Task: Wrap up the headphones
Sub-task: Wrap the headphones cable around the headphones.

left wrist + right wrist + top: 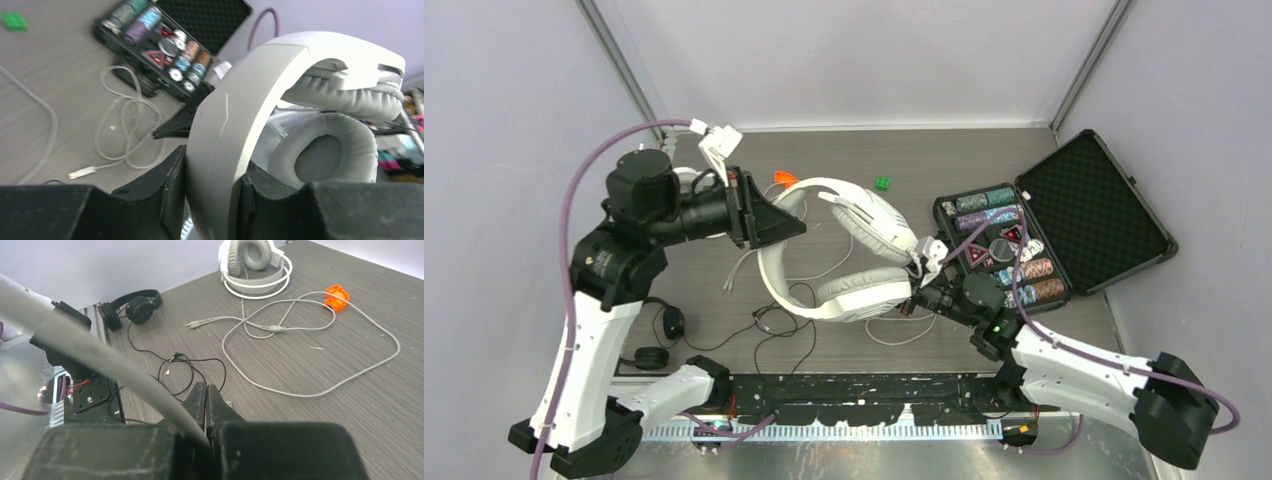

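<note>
A big white pair of headphones (839,255) hangs above the table. My left gripper (776,222) is shut on its headband (220,125), one finger on each side, with the padded cups (325,150) beyond. Just beside the lower cup (864,297), my right gripper (927,287) has its jaws pressed together (206,390). A thick white cord (100,352) runs slantwise into the seam at their base. A second white pair (255,265) and a small black pair (132,307) lie on the table, their cords spread loose.
An open black foam-lined case (1064,225) of chips stands at the right. Near the back lie an orange piece (784,179) and a green piece (882,183). A looped white cord (125,130) with a plug lies under the held pair. A grey cord (310,390) sprawls across the middle.
</note>
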Robot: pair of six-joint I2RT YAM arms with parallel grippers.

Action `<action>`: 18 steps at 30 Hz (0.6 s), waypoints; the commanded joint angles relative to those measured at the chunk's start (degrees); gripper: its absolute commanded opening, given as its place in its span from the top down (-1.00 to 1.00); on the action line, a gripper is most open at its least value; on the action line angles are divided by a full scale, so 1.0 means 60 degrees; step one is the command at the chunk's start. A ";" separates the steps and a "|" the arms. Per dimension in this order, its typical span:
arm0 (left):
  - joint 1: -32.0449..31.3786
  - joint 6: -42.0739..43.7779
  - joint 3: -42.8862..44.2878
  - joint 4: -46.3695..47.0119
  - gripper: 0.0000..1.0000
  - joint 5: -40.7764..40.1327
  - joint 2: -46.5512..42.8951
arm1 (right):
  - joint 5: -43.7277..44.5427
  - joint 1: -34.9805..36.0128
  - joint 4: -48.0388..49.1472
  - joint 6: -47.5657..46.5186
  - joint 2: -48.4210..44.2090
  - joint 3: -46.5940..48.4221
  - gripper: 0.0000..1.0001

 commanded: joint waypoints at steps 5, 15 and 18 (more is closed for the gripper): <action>0.0010 -0.3113 -0.2272 0.4486 1.00 0.2712 -0.0212 | -0.1064 0.0030 0.2124 -0.0032 0.2180 0.1983 0.99; -0.0142 -0.3248 -0.3632 0.5080 1.00 0.3078 -0.0359 | -0.0808 0.0034 0.2688 -0.0018 0.3262 0.2796 0.99; -0.0166 -0.3205 -0.3852 0.5142 1.00 0.3118 -0.0376 | -0.0646 0.0032 0.2670 0.0102 0.3319 0.2880 0.99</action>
